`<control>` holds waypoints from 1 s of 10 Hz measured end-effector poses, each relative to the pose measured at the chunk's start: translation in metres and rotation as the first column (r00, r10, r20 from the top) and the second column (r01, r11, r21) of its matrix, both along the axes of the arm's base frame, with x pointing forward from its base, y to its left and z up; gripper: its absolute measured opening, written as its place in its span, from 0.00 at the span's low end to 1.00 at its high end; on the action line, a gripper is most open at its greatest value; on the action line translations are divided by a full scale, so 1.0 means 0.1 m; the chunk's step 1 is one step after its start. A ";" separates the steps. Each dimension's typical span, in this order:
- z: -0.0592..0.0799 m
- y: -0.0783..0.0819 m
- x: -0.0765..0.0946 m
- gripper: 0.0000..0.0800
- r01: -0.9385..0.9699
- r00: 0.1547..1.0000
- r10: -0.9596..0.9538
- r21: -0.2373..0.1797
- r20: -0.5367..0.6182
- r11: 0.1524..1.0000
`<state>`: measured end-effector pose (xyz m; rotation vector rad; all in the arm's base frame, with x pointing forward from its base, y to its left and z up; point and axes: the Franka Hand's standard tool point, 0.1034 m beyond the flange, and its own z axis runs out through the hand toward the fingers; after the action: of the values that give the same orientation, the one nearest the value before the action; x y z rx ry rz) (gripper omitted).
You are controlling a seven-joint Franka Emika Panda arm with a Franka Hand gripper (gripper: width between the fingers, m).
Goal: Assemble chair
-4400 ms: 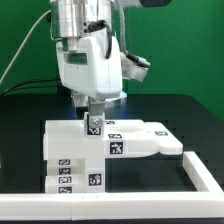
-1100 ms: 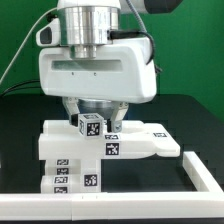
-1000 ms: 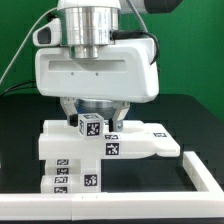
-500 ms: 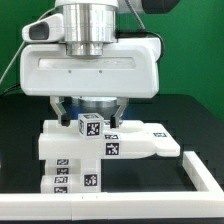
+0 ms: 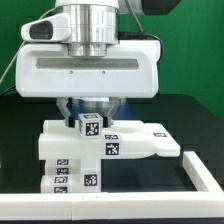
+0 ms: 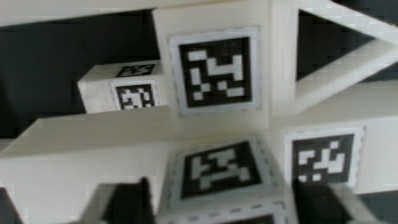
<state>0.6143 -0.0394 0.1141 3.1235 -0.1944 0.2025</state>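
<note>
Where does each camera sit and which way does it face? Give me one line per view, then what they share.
Exterior view: off the arm, slightly above the table, facing the chair pieces against a green backdrop; the arm's white wrist housing and claw show.
Wrist view: on the wrist, looking down close onto tagged pieces; both dark fingertips show.
Shared: the tagged chair pieces under the claw.
</note>
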 end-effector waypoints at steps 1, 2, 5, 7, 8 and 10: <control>0.00 0.00 0.00 0.35 0.098 0.995 -0.099 0.013 0.001 0.995; 0.00 0.00 0.00 0.35 0.201 0.980 -0.201 0.027 0.000 0.979; 0.00 -0.03 0.03 0.35 0.430 0.902 -0.431 0.054 -0.003 0.901; -0.01 -0.05 0.03 0.35 0.619 0.785 -0.620 0.082 -0.015 0.781; -0.01 -0.05 0.03 0.35 0.694 0.718 -0.696 0.093 -0.022 0.713; 0.00 -0.09 0.05 0.36 0.791 0.608 -0.793 0.115 -0.035 0.601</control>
<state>0.6193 -0.0480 0.1137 2.7625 -1.6010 0.2001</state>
